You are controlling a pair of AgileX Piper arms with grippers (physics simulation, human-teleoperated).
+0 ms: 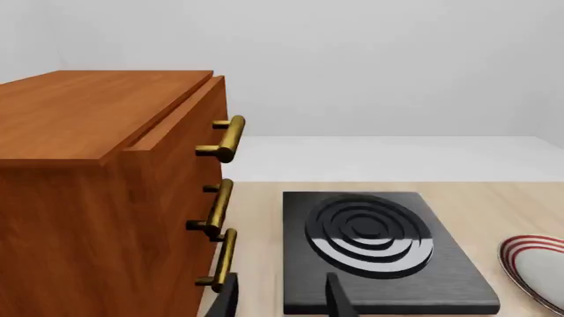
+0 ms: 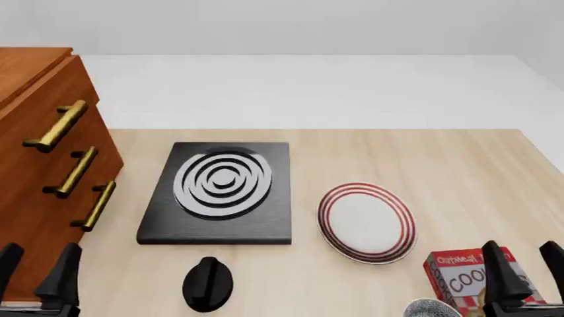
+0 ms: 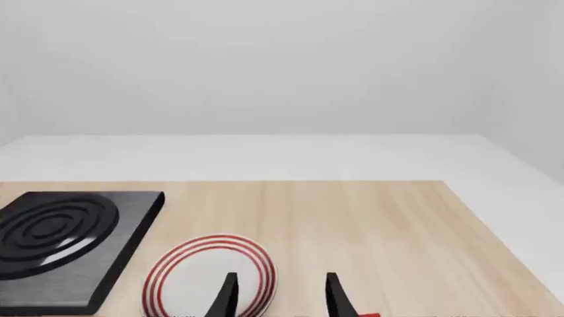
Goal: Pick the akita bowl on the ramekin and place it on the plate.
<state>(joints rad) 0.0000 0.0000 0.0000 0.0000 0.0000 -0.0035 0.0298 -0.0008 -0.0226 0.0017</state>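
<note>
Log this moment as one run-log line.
left gripper: open, empty, by cabinet | right gripper: open, empty, above cookie box | akita bowl: at frame edge | plate: bare | stage: pre-grasp

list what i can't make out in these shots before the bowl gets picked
- Akita bowl: front view, only a speckled sliver above the bottom edge; the ramekin under it is out of frame.
- Red box: front view, lettering cut off by the right gripper in front.
- Plate: left wrist view, cropped by the edge.
- Left gripper: both grippers show fingertips only.
</note>
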